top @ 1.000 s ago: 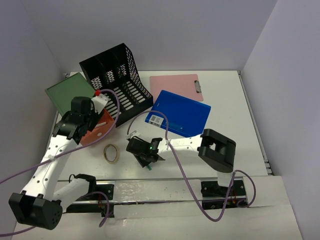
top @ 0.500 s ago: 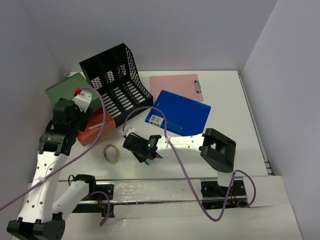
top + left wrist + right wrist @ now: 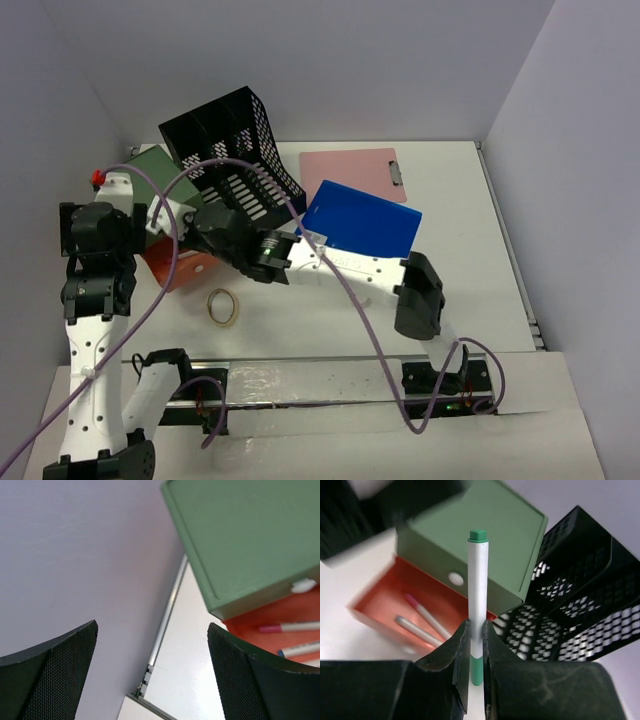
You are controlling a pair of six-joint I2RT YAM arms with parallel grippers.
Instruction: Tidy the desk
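Note:
The white desk (image 3: 460, 260) holds a green drawer box (image 3: 150, 163) at the far left, with its orange drawer (image 3: 178, 268) pulled open. My right gripper (image 3: 476, 630) is shut on a white pen with green ends (image 3: 477, 585), held above the drawer (image 3: 390, 605) and in front of the green box (image 3: 485, 540). In the top view the right gripper (image 3: 207, 224) is beside the box. A pink-tipped pen (image 3: 422, 611) and a grey pen (image 3: 415, 630) lie in the drawer. My left gripper (image 3: 152, 650) is open and empty, raised near the left wall (image 3: 98, 222).
A black mesh file organizer (image 3: 235, 160) lies tipped to the right of the box. A blue folder (image 3: 365, 225) and a pink clipboard (image 3: 350, 170) lie at the centre back. A tan ring (image 3: 222, 306) lies near the front left. The lilac wall (image 3: 75, 555) is close to the left gripper.
My right arm has swung left from the desk's middle to above the orange drawer, carrying the pen. My left arm has pulled back from the drawer to the left wall.

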